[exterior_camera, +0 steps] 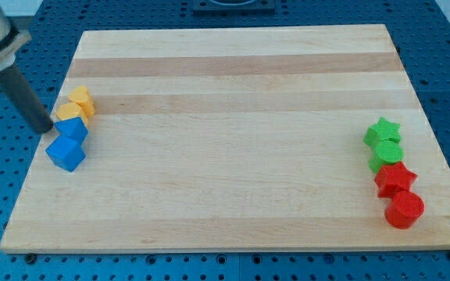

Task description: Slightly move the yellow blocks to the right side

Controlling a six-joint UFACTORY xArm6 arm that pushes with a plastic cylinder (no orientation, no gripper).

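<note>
Yellow blocks (77, 105) at board's (233, 47) left edge, touching blue blocks (69, 143); my tip (47, 129) just left; no hand fitted.

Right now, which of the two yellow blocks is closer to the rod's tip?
The lower yellow block, touching the upper blue block; my tip sits just to its left.

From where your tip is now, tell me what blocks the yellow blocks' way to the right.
Nothing visible does. My tip sits at the yellow blocks' left, beside the blue blocks. To their right the board is bare until the green and red blocks near the right edge.
</note>
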